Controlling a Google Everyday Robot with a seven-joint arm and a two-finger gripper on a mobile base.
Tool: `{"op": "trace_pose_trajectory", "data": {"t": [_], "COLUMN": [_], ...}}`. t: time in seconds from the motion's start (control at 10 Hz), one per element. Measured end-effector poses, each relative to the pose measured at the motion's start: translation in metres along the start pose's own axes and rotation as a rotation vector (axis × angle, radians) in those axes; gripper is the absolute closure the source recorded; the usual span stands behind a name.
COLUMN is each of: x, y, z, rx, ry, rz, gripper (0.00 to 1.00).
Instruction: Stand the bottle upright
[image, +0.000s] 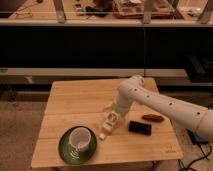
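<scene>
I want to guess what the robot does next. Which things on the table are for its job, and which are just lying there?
For the job:
bottle, right at the hand
hand, down near the middle of the table

Just lying about:
white cup on the green plate
black rectangle
reddish-brown thing

Gripper (110, 120) low over table (75, 100) middle, arm (155, 102) reaching in from right, so that side blocked. Black rectangle (140, 127) just right of gripper, reddish thing (152, 118) behind it. Bottle's white cap (102, 135) close front-left, then green plate (67, 155) with cup (81, 139). Back-left open.
</scene>
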Motion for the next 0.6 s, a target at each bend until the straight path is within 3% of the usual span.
{"op": "trace_pose_trajectory", "data": {"t": [0.2, 0.3, 0.6], "x": [0.004, 0.007, 0.002], "y": [0.000, -0.003, -0.014], "z": [0.003, 0.003, 0.001], "rx": [0.005, 0.011, 0.020], "ry": [0.001, 0.021, 0.152], "rz": [0.004, 0.000, -0.064], "gripper": [0.20, 0.20, 0.20]}}
